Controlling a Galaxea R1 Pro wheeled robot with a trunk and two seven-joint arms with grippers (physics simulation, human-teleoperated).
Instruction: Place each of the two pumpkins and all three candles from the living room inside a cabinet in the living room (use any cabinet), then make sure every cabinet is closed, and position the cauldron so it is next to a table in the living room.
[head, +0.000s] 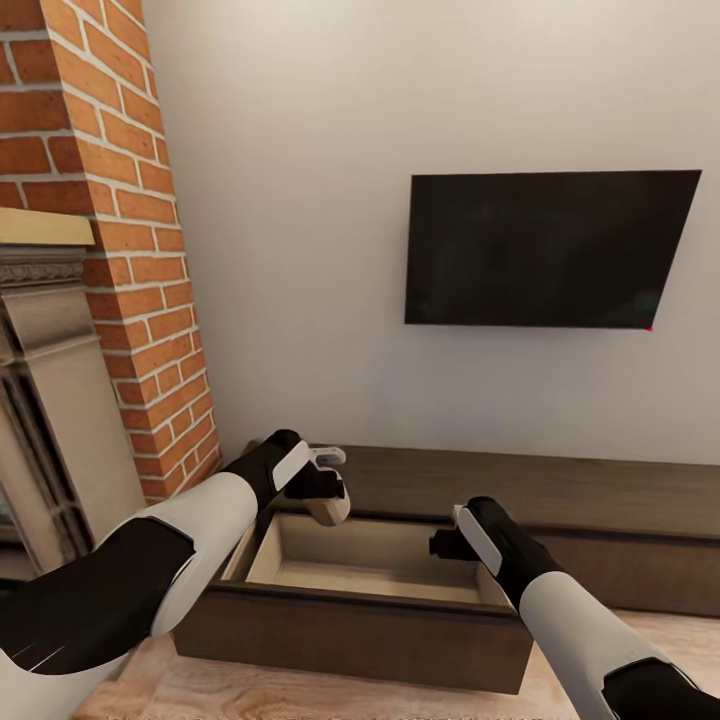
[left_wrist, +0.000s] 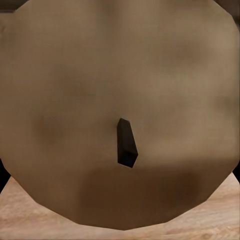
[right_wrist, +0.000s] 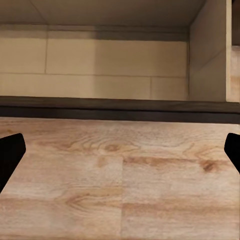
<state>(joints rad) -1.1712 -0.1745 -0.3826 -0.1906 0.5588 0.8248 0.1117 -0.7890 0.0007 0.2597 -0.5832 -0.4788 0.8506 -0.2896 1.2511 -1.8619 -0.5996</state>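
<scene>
My left gripper (head: 327, 478) is shut on a tan candle (head: 331, 507) and holds it over the back left corner of an open drawer (head: 360, 575). The left wrist view looks straight onto the candle's round top (left_wrist: 120, 75) and its small dark wick (left_wrist: 126, 144). The drawer has pale insides and is pulled out of the long, low, dark brown cabinet (head: 560, 490). At the drawer's right side my right gripper (head: 443, 545) hangs open, its black fingertips (right_wrist: 10, 155) spread wide over the drawer's front edge (right_wrist: 120, 107) and the wooden floor.
A dark television (head: 550, 250) hangs on the white wall above the cabinet. To the left rise a brick column (head: 130, 250) and a pale fireplace surround (head: 50, 400). Wooden floor (head: 300, 695) lies in front of the drawer.
</scene>
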